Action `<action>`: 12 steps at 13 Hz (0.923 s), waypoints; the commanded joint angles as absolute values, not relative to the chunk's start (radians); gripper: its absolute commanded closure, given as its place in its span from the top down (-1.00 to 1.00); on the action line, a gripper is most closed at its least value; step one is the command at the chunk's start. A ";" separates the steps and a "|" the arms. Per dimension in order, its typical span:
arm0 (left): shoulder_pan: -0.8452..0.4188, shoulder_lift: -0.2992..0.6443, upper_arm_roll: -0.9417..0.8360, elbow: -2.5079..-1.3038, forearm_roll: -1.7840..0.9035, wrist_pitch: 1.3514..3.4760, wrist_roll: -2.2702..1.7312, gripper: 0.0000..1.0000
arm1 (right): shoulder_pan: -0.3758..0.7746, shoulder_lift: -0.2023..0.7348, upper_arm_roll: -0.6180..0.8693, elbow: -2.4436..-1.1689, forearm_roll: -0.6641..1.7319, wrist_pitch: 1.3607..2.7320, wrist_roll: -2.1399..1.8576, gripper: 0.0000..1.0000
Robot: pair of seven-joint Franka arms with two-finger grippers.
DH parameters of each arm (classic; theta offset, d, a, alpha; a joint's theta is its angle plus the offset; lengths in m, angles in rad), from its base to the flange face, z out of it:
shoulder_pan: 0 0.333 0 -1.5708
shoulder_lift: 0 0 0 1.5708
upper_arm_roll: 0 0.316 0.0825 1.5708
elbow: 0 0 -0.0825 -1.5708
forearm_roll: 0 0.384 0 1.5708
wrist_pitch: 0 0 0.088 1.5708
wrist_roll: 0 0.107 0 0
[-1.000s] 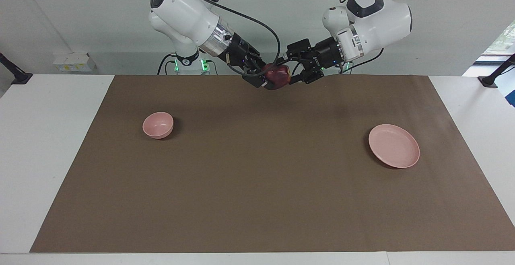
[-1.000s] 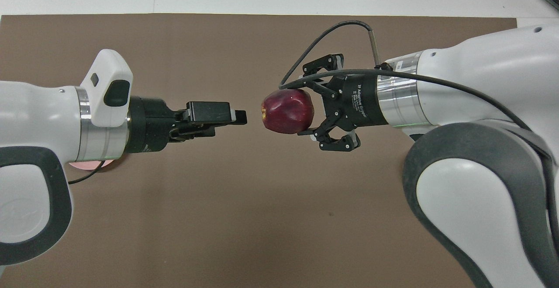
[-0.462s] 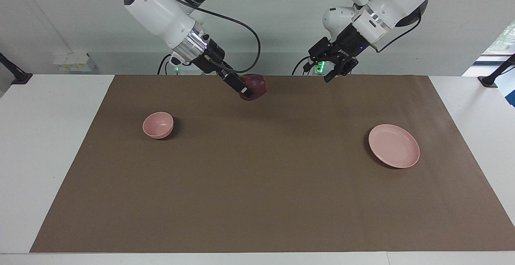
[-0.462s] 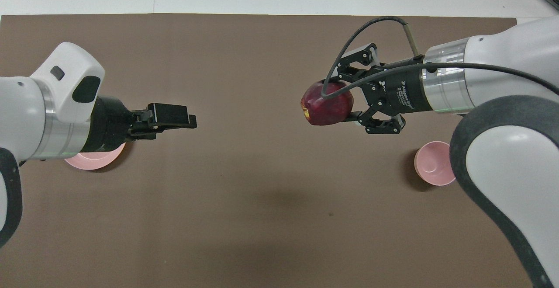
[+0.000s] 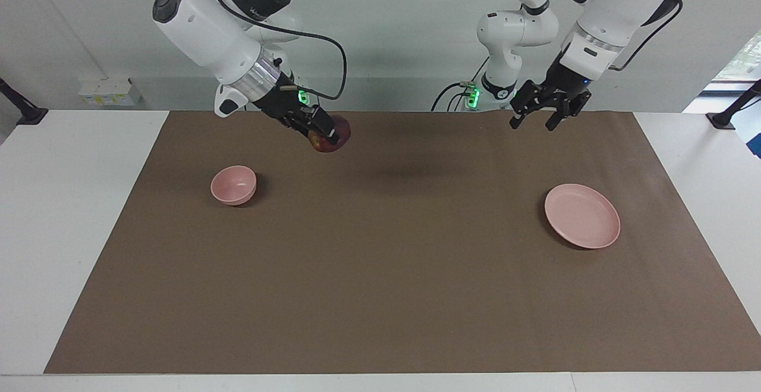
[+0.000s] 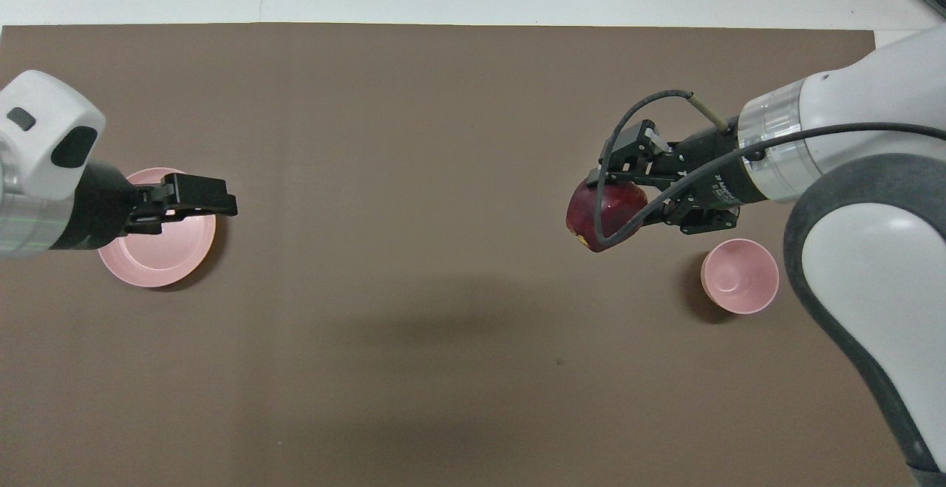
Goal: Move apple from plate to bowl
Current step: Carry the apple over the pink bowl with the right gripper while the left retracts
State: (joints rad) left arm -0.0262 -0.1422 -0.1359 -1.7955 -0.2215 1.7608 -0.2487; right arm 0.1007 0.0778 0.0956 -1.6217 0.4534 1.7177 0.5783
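1. The right gripper (image 5: 326,133) has its jaws clamped on the apple (image 5: 330,137), which hangs in the air over the brown mat (image 5: 380,273), off the plate and not yet in the bowl.
2. The relation that matters: the bowl (image 5: 233,185) sits on the mat toward the right arm's end of the worktop (image 5: 71,213), well below the apple and off to one side of it. In the overhead view the apple (image 6: 602,210) lies just beside the bowl (image 6: 740,276) without covering it, so the fruit is not yet above the opening.
3. By my judgement the coming move is a short sideways carry toward the right arm's end until the apple is centred over the bowl, then a descent and release. The right arm is plainly the nearer one and already has the load.
4. The apple is roundish, so no axis needs aligning; the bowl is only a little wider than the fruit, so centring matters, and a drop from too high could tip or shift it.
5. The left gripper (image 5: 550,106) is moving away with jaws open and empty over the mat at the left arm's end; the overhead view shows it (image 6: 214,202) overlapping the rim of the empty plate (image 6: 159,261).
6. Nothing stands on the mat between apple and bowl; the right arm's black cable (image 6: 628,176) loops across the apple.
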 commanded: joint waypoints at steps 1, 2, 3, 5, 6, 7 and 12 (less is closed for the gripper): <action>-0.015 -0.152 -0.109 -1.783 -0.113 1.682 -0.166 1.00 | 0.066 0.063 0.101 -1.620 0.368 1.662 0.398 -1.00; -0.012 -0.153 -0.094 -1.782 -0.080 1.666 -0.123 1.00 | 0.048 0.061 0.103 -1.618 0.353 1.642 0.350 -1.00; -0.002 -0.155 -0.081 -1.781 -0.068 1.664 -0.074 1.00 | 0.029 0.061 0.103 -1.617 0.339 1.616 0.304 -1.00; 0.027 -0.150 -0.074 -1.769 -0.043 1.664 -0.023 1.00 | 0.009 0.060 0.101 -1.617 0.283 1.566 0.218 -1.00; 0.044 -0.144 -0.074 -1.758 -0.040 1.661 -0.021 1.00 | 0.008 0.058 0.100 -1.617 0.241 1.556 0.166 -1.00; 0.048 -0.127 -0.074 -1.721 -0.025 1.648 -0.018 1.00 | 0.008 0.055 0.100 -1.620 0.207 1.551 0.111 -1.00; 0.045 0.041 -0.075 -1.434 0.006 1.479 -0.018 1.00 | -0.044 0.023 0.100 -1.670 0.057 1.558 -0.184 -1.00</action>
